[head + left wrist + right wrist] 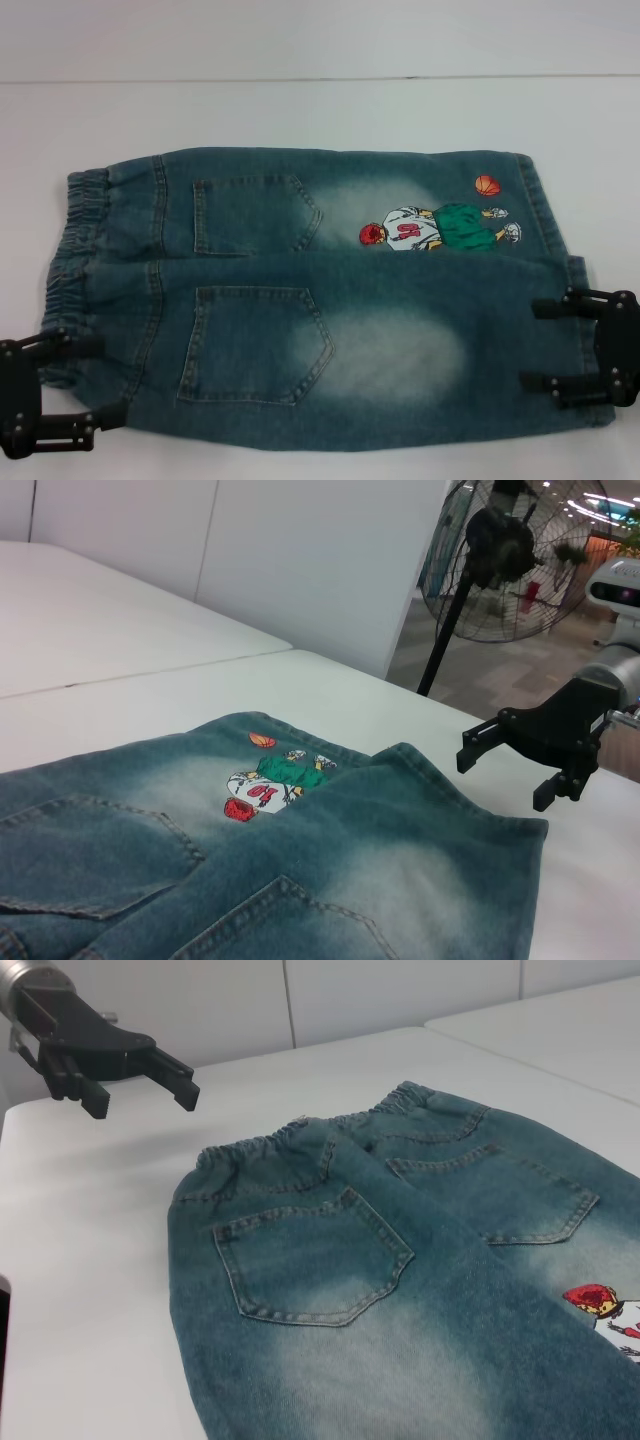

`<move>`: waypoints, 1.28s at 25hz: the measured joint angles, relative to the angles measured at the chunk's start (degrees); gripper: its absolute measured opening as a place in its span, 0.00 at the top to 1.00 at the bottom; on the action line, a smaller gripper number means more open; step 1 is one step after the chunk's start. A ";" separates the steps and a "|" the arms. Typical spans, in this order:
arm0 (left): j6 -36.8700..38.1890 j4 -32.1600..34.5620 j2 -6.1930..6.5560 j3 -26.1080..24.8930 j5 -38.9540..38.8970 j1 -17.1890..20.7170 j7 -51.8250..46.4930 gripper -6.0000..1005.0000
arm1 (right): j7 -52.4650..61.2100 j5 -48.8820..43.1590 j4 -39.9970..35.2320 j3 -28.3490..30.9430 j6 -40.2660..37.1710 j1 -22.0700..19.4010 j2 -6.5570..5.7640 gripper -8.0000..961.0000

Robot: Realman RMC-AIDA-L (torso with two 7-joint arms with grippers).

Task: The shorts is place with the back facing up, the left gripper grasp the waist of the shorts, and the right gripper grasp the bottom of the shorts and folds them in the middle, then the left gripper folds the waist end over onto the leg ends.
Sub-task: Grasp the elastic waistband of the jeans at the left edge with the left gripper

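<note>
Blue denim shorts (330, 300) lie flat on the white table, back pockets up, with a cartoon basketball player print (440, 227) on the far leg. The elastic waist (75, 230) is at the left and the leg ends (545, 215) at the right. My left gripper (112, 382) is open at the near corner of the waist, fingers pointing toward the shorts. In the right wrist view the left gripper (143, 1102) hovers above the table, apart from the waist (300, 1140). My right gripper (528, 344) is open over the near leg's hem. The right gripper (503, 780) hangs above the table just beyond the hem (500, 820).
The white table (300, 110) reaches well beyond the shorts, with a seam line across its far part. A white partition (300, 560) stands behind it. A standing fan (510, 560) and an open office floor are off the table's end.
</note>
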 joint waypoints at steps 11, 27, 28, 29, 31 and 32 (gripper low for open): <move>-0.88 0.54 0.10 -0.40 0.07 -0.39 -0.86 0.07 | 0.07 0.30 0.02 0.00 -0.24 0.00 0.03 0.02; -11.50 15.81 -0.66 3.81 14.42 -3.02 -25.10 0.07 | 0.68 0.76 -0.03 0.60 -0.39 0.21 0.03 0.02; -13.01 15.81 -0.87 5.11 15.01 -3.14 -26.19 0.07 | 0.69 0.88 -0.04 0.61 -0.48 0.31 0.03 0.02; -13.98 15.80 -1.10 6.19 15.34 -3.24 -26.90 0.07 | 0.70 0.92 -0.03 0.62 -0.56 0.46 0.02 0.02; -15.58 15.88 -1.58 8.04 15.63 -3.37 -28.05 0.07 | 0.77 0.94 0.02 0.62 -0.64 0.71 0.02 0.02; -16.16 16.02 -1.74 8.61 15.71 -3.44 -28.46 0.07 | 0.80 0.95 0.03 0.63 -0.65 0.76 0.02 0.02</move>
